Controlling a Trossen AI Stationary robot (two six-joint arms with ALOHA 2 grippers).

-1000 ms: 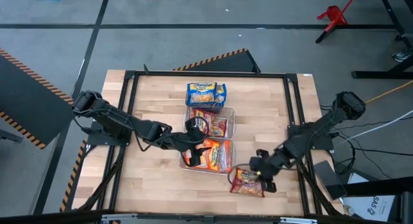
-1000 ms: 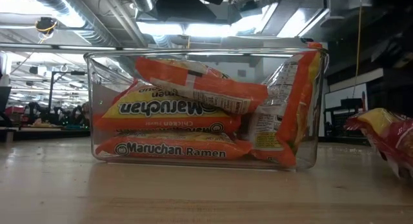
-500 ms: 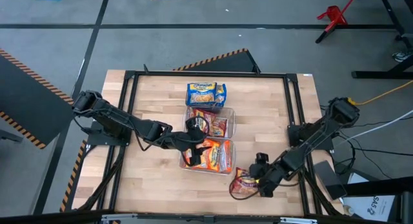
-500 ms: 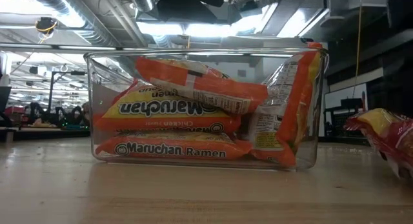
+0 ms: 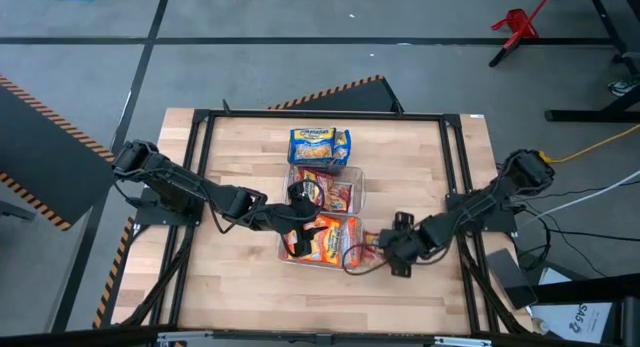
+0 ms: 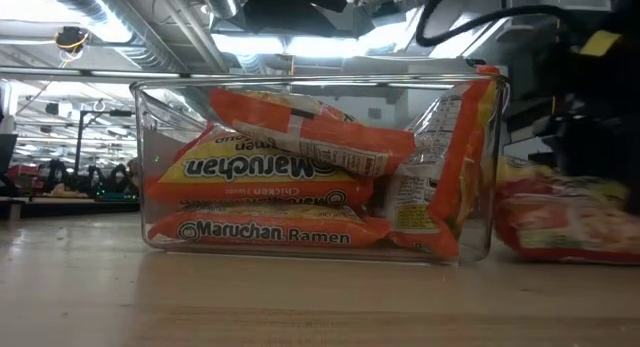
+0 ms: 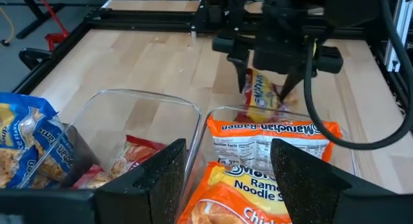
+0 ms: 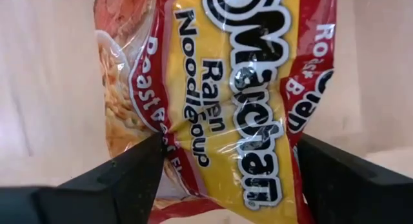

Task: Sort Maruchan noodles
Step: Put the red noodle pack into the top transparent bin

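Note:
Three clear bins stand in a row down the table's middle. The far one holds blue-and-yellow packets point(image 5: 320, 145), the middle one red packets point(image 5: 325, 190), the near one orange packets point(image 5: 322, 237) point(image 6: 290, 177). My right gripper point(image 5: 385, 252) point(image 8: 229, 146) is just right of the orange bin, still open around a red-and-yellow Maruchan packet point(image 5: 362, 253) point(image 8: 226, 88) point(image 6: 565, 222). My left gripper point(image 5: 298, 199) point(image 7: 226, 179) hangs open above the wall between the red and orange bins, with nothing in it. My right gripper is closing on the red-and-yellow packet across its width, one finger on each long edge point(image 8: 161, 137), where the wrapper is creased in. The fingers point(image 7: 287, 88) come from above, pointing down. The packet rests on the table below them, beside the orange bin.
The orange bin's right wall point(image 6: 490, 167) stands close to the red-and-yellow packet. One orange packet point(image 6: 450, 177) leans upright inside that wall. A black frame point(image 5: 455, 167) runs around the table. Bare wood point(image 5: 230, 277) lies left of and in front of the bins.
My right gripper has gone from the table's near right toward the far edge, up to the orange bin's right side. The red-and-yellow packet has come with it and now sits close against that bin.

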